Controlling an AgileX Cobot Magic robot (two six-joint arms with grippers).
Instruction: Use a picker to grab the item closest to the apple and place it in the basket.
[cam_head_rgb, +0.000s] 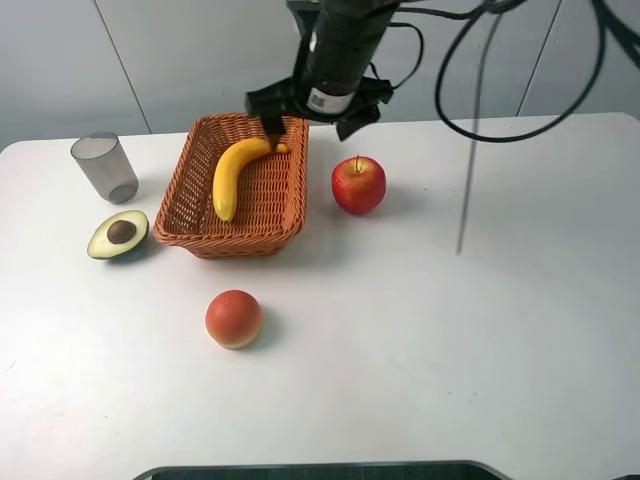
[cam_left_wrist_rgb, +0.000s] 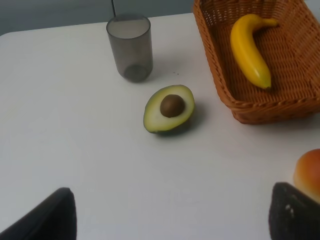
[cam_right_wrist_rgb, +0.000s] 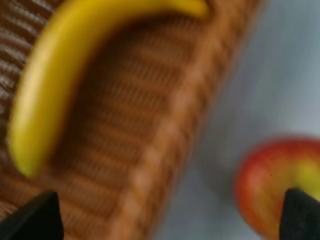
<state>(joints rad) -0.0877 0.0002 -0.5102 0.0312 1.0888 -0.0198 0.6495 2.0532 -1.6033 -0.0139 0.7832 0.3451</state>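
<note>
Narrow gap between basket (cam_head_rgb: 236, 239) and apple (cam_head_rgb: 358, 186), avocado (cam_head_rgb: 118, 234) near basket's other side, broad bare table (cam_head_rgb: 520, 310) beyond apple

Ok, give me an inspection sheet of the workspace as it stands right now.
Surface: white table, no spills seen.
Job's things: long yellow banana lies inside the brown woven wicker basket; round red apple stands beside the basket, apart from it.
Clutter: halved green avocado, grey translucent plastic cup, round orange-pink fruit.
Pincers: right pincer open above the basket's far edge; left pincer open above bare table.
Cables: black cables loop overhead.
Surroundings: pale grey wall panels.
</note>
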